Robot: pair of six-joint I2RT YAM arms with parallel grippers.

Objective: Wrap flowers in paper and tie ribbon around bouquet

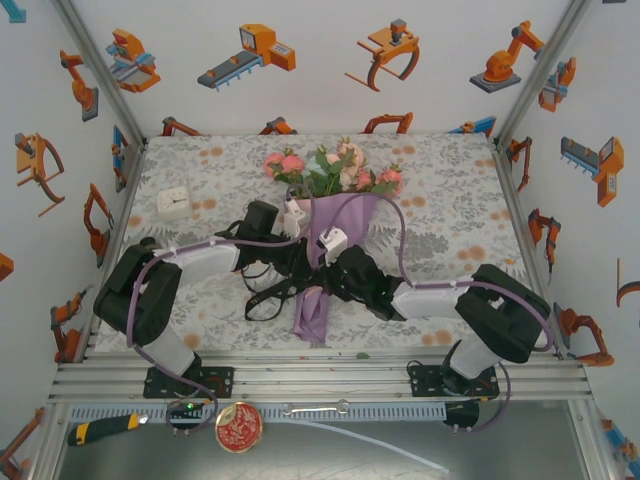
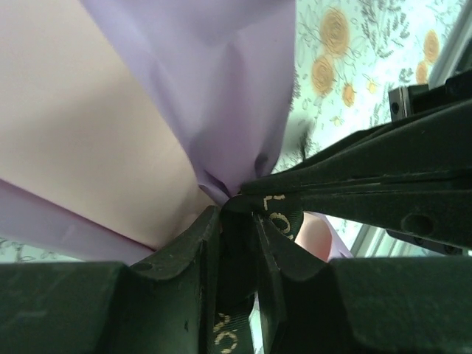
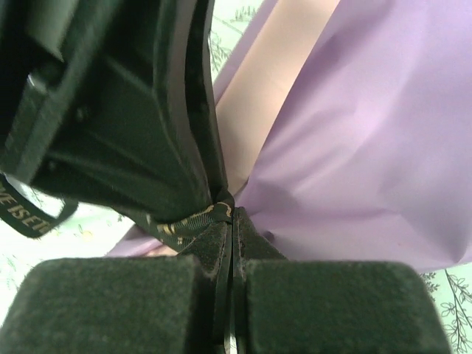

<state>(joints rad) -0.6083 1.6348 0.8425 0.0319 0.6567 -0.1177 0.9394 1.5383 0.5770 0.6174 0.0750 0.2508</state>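
Top external view: bouquet (image 1: 345, 205) lies about mid-table (image 1: 450, 230), running far-to-near. The flowers (image 1: 335, 165), pink and cream w/ green leaves, sit at its wide end toward the far edge. The paper (image 1: 352, 222) is lilac outside and narrows to a pinched waist, then flares into a short tail (image 1: 312, 318) pointing at the near edge. The ribbon (image 1: 268, 298), black, sits at that waist, w/ loose loops spilling onto the cloth just left of the tail. Both arms reach in from the near corners and meet at the waist, one each side. Left wrist view: left gripper (image 2: 236, 225) is at the pinch pt, its jaws a little apart, and the ribbon w/ gold lettering runs down the gap btwn them. Can't tell if it's actually clamped. Lilac and pale pink faces of the paper fan out above. Right wrist view: right gripper (image 3: 230, 221) has its pads pressed together, nipping the ribbon right at the paper's waist. A free loop of the ribbon hangs at the left. Further out, a small white block (image 1: 174, 203) stands near the table's left edge, well apart from the bouquet. On the shelf below the near edge are a yellow-handled tool (image 1: 105, 428) and a round red tin (image 1: 239, 425).
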